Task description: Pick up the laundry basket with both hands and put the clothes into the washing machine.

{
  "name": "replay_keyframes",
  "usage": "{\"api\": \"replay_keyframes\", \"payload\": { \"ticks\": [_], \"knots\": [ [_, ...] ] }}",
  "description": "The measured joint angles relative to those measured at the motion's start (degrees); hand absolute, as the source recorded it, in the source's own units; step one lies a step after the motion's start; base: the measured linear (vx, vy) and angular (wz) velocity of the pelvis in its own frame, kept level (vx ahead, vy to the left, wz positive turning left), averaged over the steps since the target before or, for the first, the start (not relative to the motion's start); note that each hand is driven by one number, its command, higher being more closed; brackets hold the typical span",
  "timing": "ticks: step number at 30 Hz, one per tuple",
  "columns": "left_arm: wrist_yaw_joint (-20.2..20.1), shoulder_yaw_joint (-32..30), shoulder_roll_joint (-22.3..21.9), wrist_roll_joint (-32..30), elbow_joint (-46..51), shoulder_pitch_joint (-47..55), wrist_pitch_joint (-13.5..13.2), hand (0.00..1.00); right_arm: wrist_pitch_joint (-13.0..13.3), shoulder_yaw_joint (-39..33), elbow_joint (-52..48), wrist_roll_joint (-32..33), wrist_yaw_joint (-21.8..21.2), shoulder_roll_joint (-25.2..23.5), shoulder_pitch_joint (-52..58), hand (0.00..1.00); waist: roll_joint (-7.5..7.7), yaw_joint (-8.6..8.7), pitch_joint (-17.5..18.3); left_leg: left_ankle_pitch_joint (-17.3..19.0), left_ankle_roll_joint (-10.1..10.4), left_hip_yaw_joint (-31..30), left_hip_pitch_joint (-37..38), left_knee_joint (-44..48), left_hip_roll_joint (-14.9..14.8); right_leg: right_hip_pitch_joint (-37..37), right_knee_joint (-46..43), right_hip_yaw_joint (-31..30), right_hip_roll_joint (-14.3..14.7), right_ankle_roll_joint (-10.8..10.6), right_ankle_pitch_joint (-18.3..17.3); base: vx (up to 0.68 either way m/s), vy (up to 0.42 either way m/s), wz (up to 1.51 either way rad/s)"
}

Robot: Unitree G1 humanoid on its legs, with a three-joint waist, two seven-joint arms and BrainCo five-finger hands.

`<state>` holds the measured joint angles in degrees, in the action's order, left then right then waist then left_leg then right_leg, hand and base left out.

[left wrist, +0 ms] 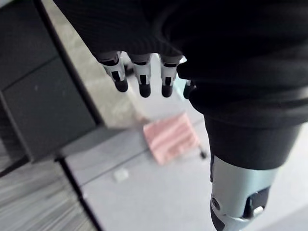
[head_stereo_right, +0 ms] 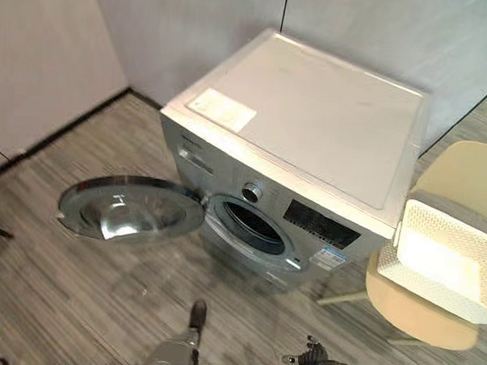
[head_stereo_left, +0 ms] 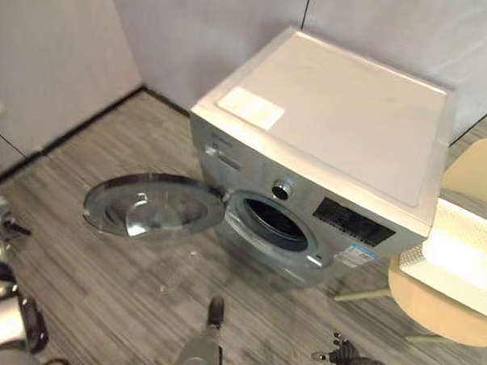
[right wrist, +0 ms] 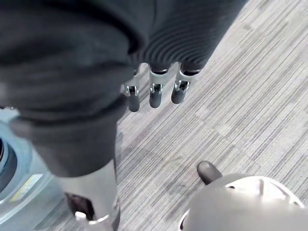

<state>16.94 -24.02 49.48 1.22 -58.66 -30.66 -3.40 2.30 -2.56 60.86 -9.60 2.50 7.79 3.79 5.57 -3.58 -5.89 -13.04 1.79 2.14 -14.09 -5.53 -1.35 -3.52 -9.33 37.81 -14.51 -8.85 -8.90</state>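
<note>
1. The white laundry basket [head_stereo_right: 440, 260] sat on the seat of a beige chair [head_stereo_right: 462, 172], just beside the right flank of the washing machine [head_stereo_left: 335, 114]. Whether clothes lay inside could not be made out.
2. The machine stood on the striped floor with its round door [head_stereo_left: 149, 207] open wide to the left. The drum mouth [head_stereo_left: 274, 223] was unobstructed.
3. The left hand [left wrist: 143, 79] and right hand [right wrist: 155, 91] hung empty, fingers straight and slightly apart, both well apart from the basket.
4. The basket lay off to the robot's right, so one arm would likely reach it before the other. A lopsided grip could tilt the basket and spill it over the seat's edge.
5. The chair looked light. Dragging the basket rather than lifting it cleanly might slide or tip the chair.
6. The door jutted low across the floor beside the drum mouth. A carried basket would probably hide it from view, risking a knock.
7. The drum mouth sat low on the machine's front, so a hasty tip could drop clothes on the floor.
</note>
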Motion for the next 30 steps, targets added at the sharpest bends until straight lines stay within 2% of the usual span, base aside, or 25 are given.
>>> {"api": "replay_keyframes", "payload": {
  "ticks": [1, 4, 6, 7, 8, 10, 11, 13, 14, 16, 20, 23, 24, 25, 26, 27, 28, 29, 30],
  "knots": [
    [-0.83, 2.01, -0.15, -0.25, -1.51, -1.71, 0.87, 0.0, 0.08, -1.07, -0.91, 0.03, 0.13, -0.01, 0.0, 0.0, 1.56, 0.37, 0.0, 0.2, -0.25, 1.72, -0.61, 0.02, -0.1, 3.27, -5.07, -1.4, -1.44, 1.63, -0.93, 0.01, 0.061, -0.45],
    [-1.78, 3.65, -1.09, 0.44, -2.15, -5.72, 2.45, 0.0, -0.2, -2.15, -1.72, 0.03, 1.17, -0.58, 0.2, 0.0, 2.83, 1.66, -2.68, 1.68, -2.21, 3.75, -1.2, 2.3, 0.3, 11.4, -22.04, -4.79, -7.72, 4.94, -0.83, 0.03, 0.052, -0.25],
    [-1.57, 2.75, -2.44, 0.92, -0.76, -6.5, 2.72, 0.0, -0.4, -2.39, -2.63, 0.51, 1.31, -1.28, 0.64, 0.0, 2.85, 1.44, -4.47, 5.0, -3.21, 5.85, -1.41, 7.95, -0.08, 11.72, -25.4, -6.42, -8.45, 8.23, 1.4, 0.03, 0.066, -0.25],
    [-1.09, -0.48, -4.4, 0.98, 1.81, -5.87, 2.96, 0.0, -0.32, -2.28, -4.36, 0.5, 1.01, -1.52, 1.19, 0.0, 2.3, 0.76, -4.9, 8.88, -4.03, 8.74, -1.64, 13.49, -1.21, 10.76, -25.88, -6.78, -8.2, 8.6, 2.44, 0.02, 0.095, -0.53],
    [-0.74, -1.79, -4.93, 0.98, 3.39, -5.25, 2.93, 0.0, -0.27, -2.42, -4.96, 0.51, 1.03, -1.86, 1.07, 0.0, 2.06, 0.69, -5.06, 9.97, -4.48, 9.49, -1.77, 15.04, -2.02, 10.85, -27.15, -6.97, -8.16, 8.14, 1.8, 0.0, 0.023, -0.51],
    [-0.35, -4.32, -7.57, 0.96, 7.73, -3.82, 2.6, 0.0, 0.47, -4.24, -6.55, 0.55, 0.93, -3.17, 1.07, 0.0, 2.27, 0.74, -4.93, 11.73, -5.7, 10.73, -2.45, 17.22, -2.7, 10.85, -31.56, -8.84, -4.11, 5.77, -2.76, -0.05, -0.088, -0.32],
    [-0.35, -5.27, -9.32, 1.0, 8.63, -3.11, 2.56, 0.0, 0.85, -4.27, -7.19, 0.56, 0.88, -3.07, 1.06, 0.0, 2.48, -0.56, -4.58, 11.91, -5.95, 12.72, -3.27, 17.36, -2.74, 10.76, -29.93, -10.22, -1.2, 4.91, -6.66, -0.08, -0.102, -0.49],
    [-0.3, -5.84, -11.14, 2.46, 8.82, -1.67, 2.5, 0.0, 1.34, -4.15, -8.27, 0.57, 0.73, -2.86, 0.79, 0.0, 3.21, -2.3, -3.55, 11.85, -6.09, 16.05, -5.42, 17.47, -3.02, 10.65, -22.53, -13.26, 1.6, 4.71, -11.32, -0.11, -0.152, -0.71],
    [-0.31, -5.74, -11.82, 3.86, 8.82, -1.21, 2.53, 0.0, 1.4, -3.29, -8.25, 0.56, 0.57, -2.81, 0.16, 0.0, 2.99, -3.07, -3.57, 11.16, -6.73, 18.2, -6.79, 17.61, -3.53, 10.55, -17.74, -15.17, 2.92, 4.94, -13.18, -0.12, -0.169, -0.56],
    [-0.44, -5.44, -14.55, 5.54, 8.9, -1.19, 2.47, 0.0, 1.08, -1.58, -8.13, 0.48, 0.46, -2.58, 0.57, 0.0, 0.49, -3.47, -3.23, 8.93, -5.69, 18.55, -6.55, 16.85, -5.39, 9.48, -14.22, -15.27, 5.7, 5.82, -11.32, -0.09, -0.111, -0.2],
    [-0.45, -1.18, -16.68, 5.44, 13.0, 0.99, 1.54, 0.0, 1.35, 4.82, -11.2, -0.21, -0.15, -1.37, 1.51, 0.0, -0.5, -3.42, -2.75, 6.47, -3.74, 18.03, -5.14, 15.81, -6.36, 9.18, -15.92, -14.8, 6.37, 7.15, -12.11, -0.08, -0.076, 0.03],
    [-0.58, 1.07, -18.86, 5.43, 13.64, 1.13, 0.97, 0.0, 1.51, 8.17, -13.78, -1.36, -0.89, 0.45, 1.69, 0.0, -1.65, -3.28, -2.27, 3.75, -2.51, 15.04, -6.02, 15.3, -6.42, 10.64, -19.33, -13.0, 6.2, 8.62, -13.43, -0.11, -0.115, 0.3],
    [-0.58, 1.42, -20.71, 5.42, 14.48, 1.13, 0.9, 0.0, 1.61, 8.15, -14.21, -1.8, -1.55, 1.07, 2.05, 0.0, -1.75, -3.01, -1.78, 4.38, -3.57, 14.77, -6.38, 15.26, -6.67, 10.94, -19.77, -11.02, 4.98, 10.03, -13.3, -0.09, -0.063, 0.39],
    [-0.56, 1.47, -21.4, 5.41, 14.75, 1.12, 0.9, 0.0, 1.6, 8.07, -14.2, -1.92, -1.58, 1.29, 2.23, 0.0, -1.52, -2.75, -1.58, 6.2, -4.9, 15.3, -7.0, 17.99, -6.78, 11.04, -19.8, -10.52, 4.38, 10.05, -13.26, -0.08, -0.045, 0.63],
    [-0.51, 1.75, -21.72, 5.29, 14.78, 1.3, 0.93, 0.0, 1.53, 8.11, -14.31, -2.16, -1.61, 1.89, 2.8, 0.0, -0.91, -1.83, -1.34, 10.16, -4.98, 16.64, -6.88, 26.07, -8.72, 10.93, -19.73, -9.35, 2.28, 10.52, -12.65, -0.06, 0.051, 0.44],
    [-0.44, 1.82, -21.61, 4.68, 14.79, 1.35, 0.8, 0.0, 1.52, 8.13, -14.35, -2.32, -1.7, 2.52, 3.58, 0.0, -1.03, -1.62, -1.0, 11.28, -3.32, 16.51, -4.2, 26.96, -11.53, 10.94, -19.82, -9.81, 1.46, 10.16, -12.21, -0.05, 0.078, 0.33],
    [-0.43, 1.92, -21.52, 4.53, 14.74, 1.36, 0.66, 0.0, 1.59, 8.09, -14.17, -2.34, -1.71, 2.78, 3.8, 0.0, -1.29, -1.42, -0.79, 11.47, -2.77, 15.73, -3.04, 26.52, -12.41, 11.01, -19.88, -9.97, 1.34, 9.88, -12.06, -0.03, 0.118, 0.0],
    [-0.46, 2.2, -20.44, 4.22, 13.39, 1.28, 0.37, 0.0, 1.68, 8.03, -12.04, -2.35, -1.71, 3.16, 3.36, 0.0, -2.1, -0.57, -0.34, 12.17, -1.11, 12.65, -0.77, 24.41, -13.57, 11.02, -19.87, -10.11, 1.45, 9.21, -11.68, 0.0, 0.197, -0.1],
    [-0.34, 2.73, -18.8, 4.19, 11.23, 0.89, 0.33, 0.0, 1.63, 7.78, -9.92, -2.42, -1.68, 3.23, 2.95, 0.0, -2.9, 0.07, -0.18, 12.54, 3.09, 10.54, 1.41, 21.2, -13.47, 11.14, -19.73, -10.57, 1.84, 8.36, -11.15, 0.0, 0.206, -0.15]
  ]
}}
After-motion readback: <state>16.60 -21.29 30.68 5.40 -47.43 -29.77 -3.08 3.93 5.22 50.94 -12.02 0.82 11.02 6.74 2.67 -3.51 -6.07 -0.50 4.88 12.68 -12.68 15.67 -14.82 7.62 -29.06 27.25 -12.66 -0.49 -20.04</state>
